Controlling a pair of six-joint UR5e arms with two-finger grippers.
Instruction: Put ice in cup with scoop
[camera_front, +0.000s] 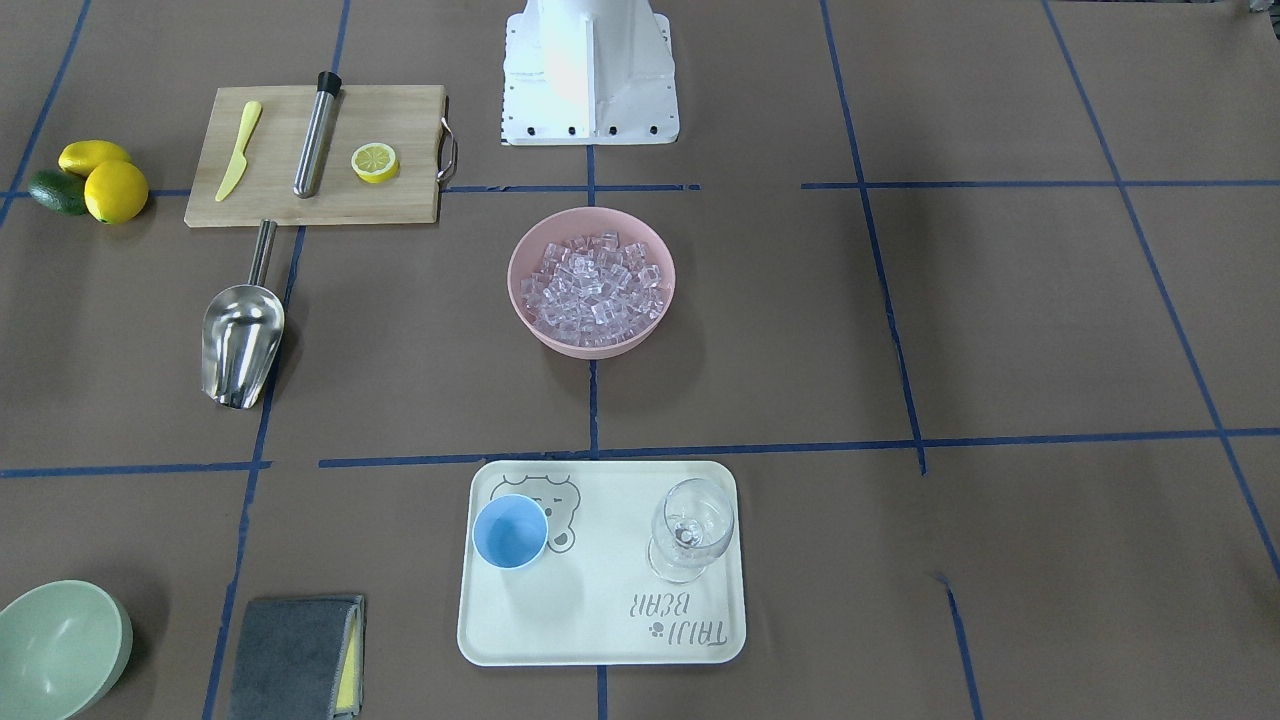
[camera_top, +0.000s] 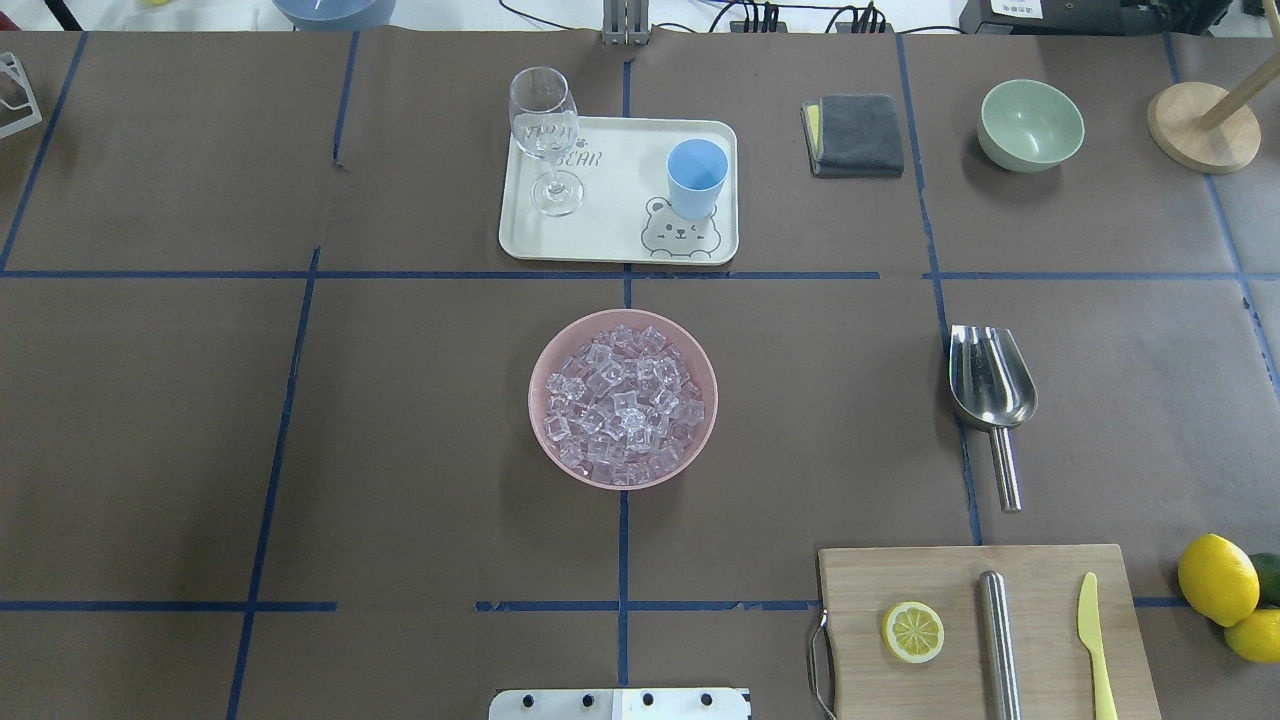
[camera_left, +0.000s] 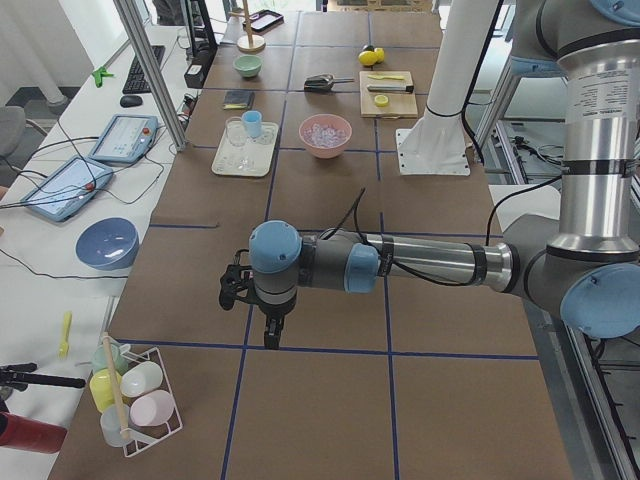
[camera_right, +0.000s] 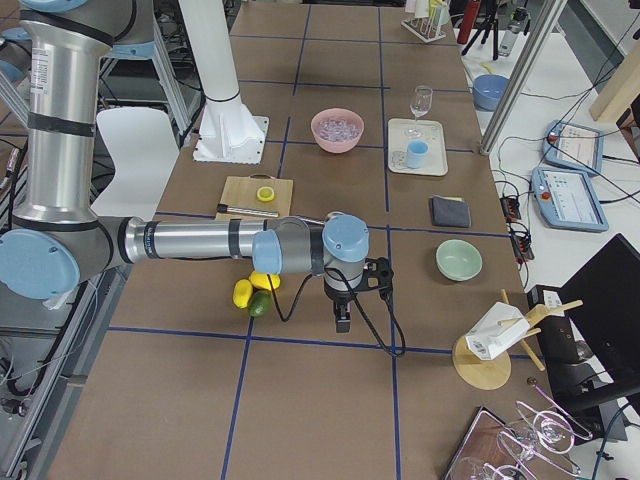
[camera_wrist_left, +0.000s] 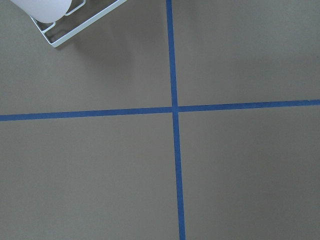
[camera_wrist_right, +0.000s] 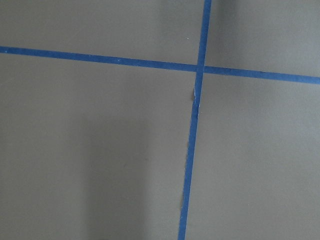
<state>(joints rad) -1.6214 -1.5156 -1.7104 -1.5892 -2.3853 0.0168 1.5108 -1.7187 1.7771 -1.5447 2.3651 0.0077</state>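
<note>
The ice (camera_top: 622, 400) is a heap of clear cubes in a pink bowl (camera_top: 548, 360) at the table's middle. The light-blue cup (camera_top: 696, 178) stands upright and empty on a white tray (camera_top: 610, 235) beyond the bowl. The steel scoop (camera_top: 990, 385) lies on the table to the right, its handle pointing toward the robot. My left gripper (camera_left: 270, 335) hangs over bare table far to the left; my right gripper (camera_right: 342, 318) hangs over bare table far to the right. Both show only in side views, so I cannot tell whether they are open or shut.
A wine glass (camera_top: 545, 135) shares the tray. A cutting board (camera_top: 985, 630) holds a lemon slice (camera_top: 912, 631), a steel cylinder (camera_top: 998, 640) and a yellow knife (camera_top: 1094, 640). Lemons (camera_top: 1220, 585), a green bowl (camera_top: 1030, 125) and a grey cloth (camera_top: 855, 135) lie on the right.
</note>
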